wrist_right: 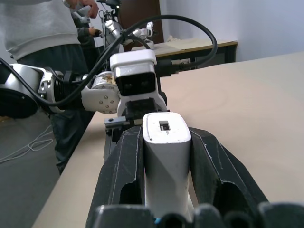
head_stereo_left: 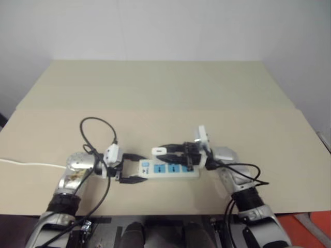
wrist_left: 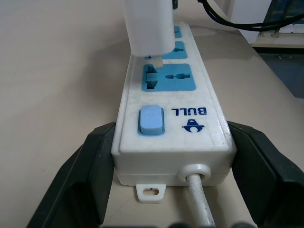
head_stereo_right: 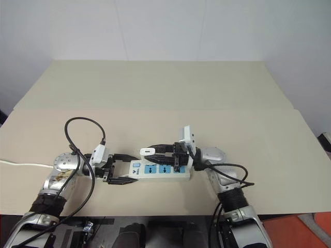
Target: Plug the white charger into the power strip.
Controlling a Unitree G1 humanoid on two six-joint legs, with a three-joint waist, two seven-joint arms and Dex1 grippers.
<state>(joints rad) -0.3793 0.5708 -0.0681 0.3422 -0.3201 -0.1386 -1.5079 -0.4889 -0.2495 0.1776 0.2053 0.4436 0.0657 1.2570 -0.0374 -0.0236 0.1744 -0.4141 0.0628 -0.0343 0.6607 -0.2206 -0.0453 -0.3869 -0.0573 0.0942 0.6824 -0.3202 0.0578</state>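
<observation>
The white charger (wrist_left: 148, 26) is clamped between the fingers of the right gripper (wrist_right: 167, 156) and held just above the socket nearest the blue switch (wrist_left: 151, 119). The power strip (wrist_left: 173, 123) is clenched at its cord end between the left gripper's (wrist_left: 173, 185) fingers. A misaligned descent could jam the prongs or tilt the strip. The prong tips are barely made out, and whether they have entered the slots cannot be told.

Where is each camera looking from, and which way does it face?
Head eyes: high up, facing forward and down at the table; both arms show, left gripper clamping the strip, right gripper holding the charger.
Left wrist: low, looking along the strip; its fingers flank the switch end.
Right wrist: looking along the charger toward the left arm; a person stands behind.
Shared: charger above the strip.
</observation>
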